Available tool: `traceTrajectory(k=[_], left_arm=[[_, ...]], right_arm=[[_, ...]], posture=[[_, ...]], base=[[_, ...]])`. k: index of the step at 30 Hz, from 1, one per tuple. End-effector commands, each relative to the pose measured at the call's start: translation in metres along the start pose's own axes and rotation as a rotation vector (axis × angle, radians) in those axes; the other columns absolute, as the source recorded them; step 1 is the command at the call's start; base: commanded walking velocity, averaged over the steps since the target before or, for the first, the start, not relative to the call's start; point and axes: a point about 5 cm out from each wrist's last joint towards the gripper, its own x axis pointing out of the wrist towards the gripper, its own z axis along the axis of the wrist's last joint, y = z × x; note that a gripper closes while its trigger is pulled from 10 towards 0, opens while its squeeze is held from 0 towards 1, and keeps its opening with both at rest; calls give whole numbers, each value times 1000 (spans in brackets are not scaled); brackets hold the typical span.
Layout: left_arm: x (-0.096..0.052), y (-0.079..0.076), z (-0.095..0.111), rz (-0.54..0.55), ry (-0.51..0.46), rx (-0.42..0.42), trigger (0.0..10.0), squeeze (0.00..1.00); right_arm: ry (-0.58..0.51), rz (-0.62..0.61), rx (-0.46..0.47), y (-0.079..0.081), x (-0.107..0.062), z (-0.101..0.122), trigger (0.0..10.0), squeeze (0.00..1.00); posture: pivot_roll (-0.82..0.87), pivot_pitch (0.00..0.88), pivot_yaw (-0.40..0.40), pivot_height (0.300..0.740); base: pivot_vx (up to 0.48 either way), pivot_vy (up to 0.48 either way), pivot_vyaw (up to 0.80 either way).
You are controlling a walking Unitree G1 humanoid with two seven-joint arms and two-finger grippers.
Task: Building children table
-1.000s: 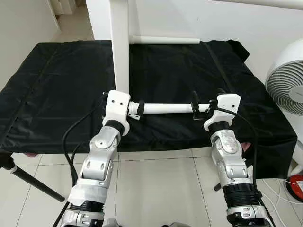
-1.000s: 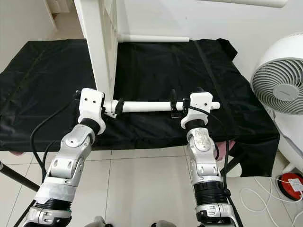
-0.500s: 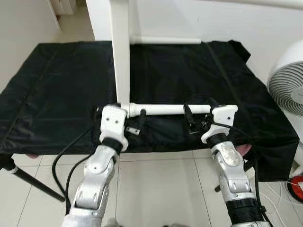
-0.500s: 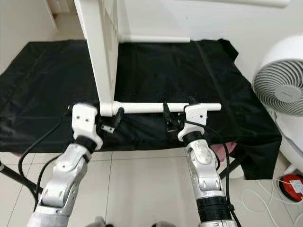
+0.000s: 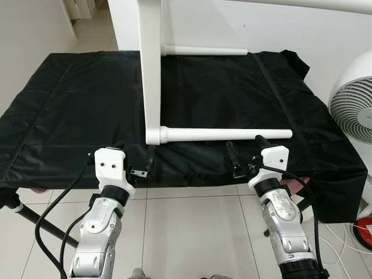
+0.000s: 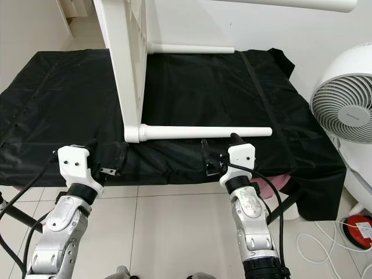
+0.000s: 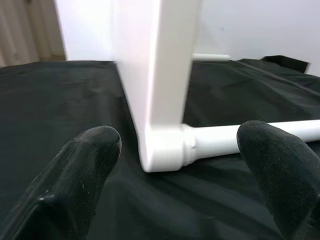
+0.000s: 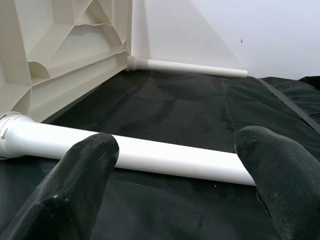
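The white tabletop [image 5: 149, 58] stands on edge on the black cloth [image 5: 70, 104], with one white leg [image 5: 226, 133] jutting from its near corner, lying along the cloth, and a second leg [image 5: 203, 50] at the far corner. The left gripper [image 5: 145, 165] and right gripper [image 5: 244, 157] hang just in front of the near leg — fingers apart, holding nothing. A white fan [image 5: 351, 107] stands beside the cloth.

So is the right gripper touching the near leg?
Apart. In the left eye view the right gripper, fingers open, sits clear of the near leg.
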Motion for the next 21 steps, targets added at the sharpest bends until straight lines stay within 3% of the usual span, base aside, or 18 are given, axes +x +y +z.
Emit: traceTrajectory(k=[1,10,21], left_arm=[[-5,0,0,-18,-5,-4,10000,0],[-19,7,1,19,-22,-35,10000,0],[-26,10,-1,35,-15,-49,10000,0]], right_arm=[[-11,1,7,-1,0,1,10000,0],[-3,5,7,1,-8,-1,10000,0],[3,14,4,1,-10,-2,10000,0]], posture=[[-49,53,11,740],[-41,60,5,740],[-34,66,3,740]], base=[[0,0,0],[0,0,0],[270,0,0]])
